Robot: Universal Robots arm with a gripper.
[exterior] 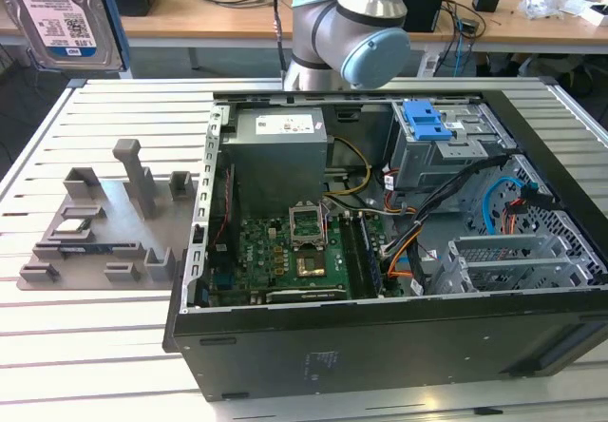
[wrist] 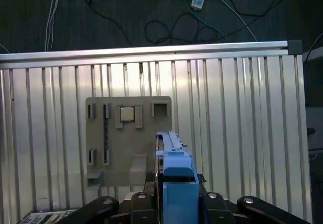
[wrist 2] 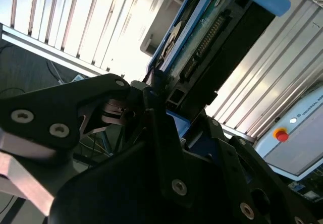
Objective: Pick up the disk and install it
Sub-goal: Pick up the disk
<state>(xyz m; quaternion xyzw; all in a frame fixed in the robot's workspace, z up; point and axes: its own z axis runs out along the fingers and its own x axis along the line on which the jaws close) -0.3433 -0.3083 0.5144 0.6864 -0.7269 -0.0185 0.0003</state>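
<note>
The disk (exterior: 57,13), a silver drive with a white-and-blue label and blue rails, hangs high at the exterior view's upper left, well above the slatted table. In both wrist views it stands on edge between the black fingers (wrist 2: 161,133), with its blue rail (wrist: 174,168) and connector edge (wrist 2: 202,42) showing. My gripper (wrist: 174,199) is shut on the disk. Below it, in the first wrist view, lies the grey fixture plate (wrist: 146,148).
An open computer case (exterior: 532,346) lies on the table at the exterior view's right, with a motherboard (exterior: 285,251), cables and a blue bracket (exterior: 426,118) in its drive bay. The fixture plate (exterior: 104,194) carries a small square chip (wrist: 126,113) and upright posts. Desks stand behind.
</note>
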